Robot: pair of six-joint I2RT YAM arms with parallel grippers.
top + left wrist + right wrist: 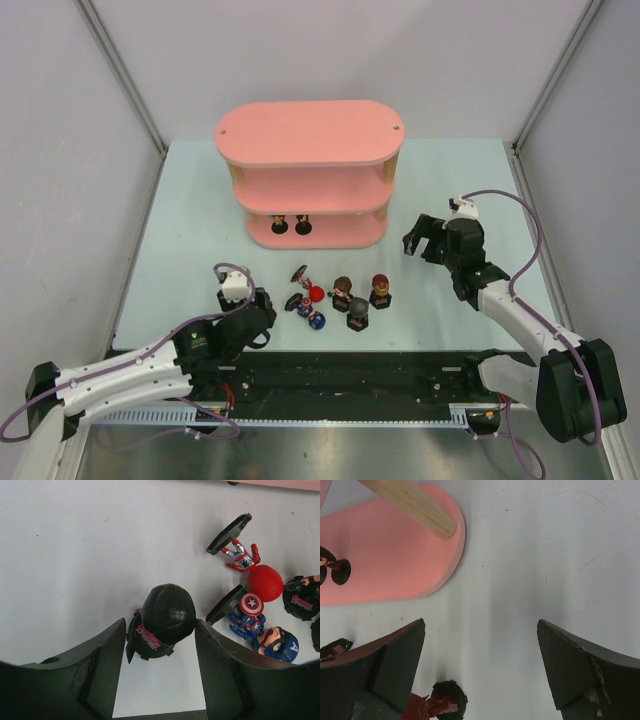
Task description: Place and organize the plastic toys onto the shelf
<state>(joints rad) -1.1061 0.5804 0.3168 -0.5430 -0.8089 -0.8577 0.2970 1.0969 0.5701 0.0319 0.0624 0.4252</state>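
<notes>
left gripper (160, 625) bracketed the black-headed figurine (167, 611), grip impossible to tell; right gripper (481, 623) hung spread wide beside the shelf (395, 565).

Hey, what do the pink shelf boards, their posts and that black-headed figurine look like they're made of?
The shelf boards look matte and evenly pink, probably painted wood or fibreboard; which one is unclear. The posts look like bare light wood, with visible grain streaks. The black-headed figurine looks like glossy moulded plastic, with soft highlights on the head and a printed logo on its base.
</notes>
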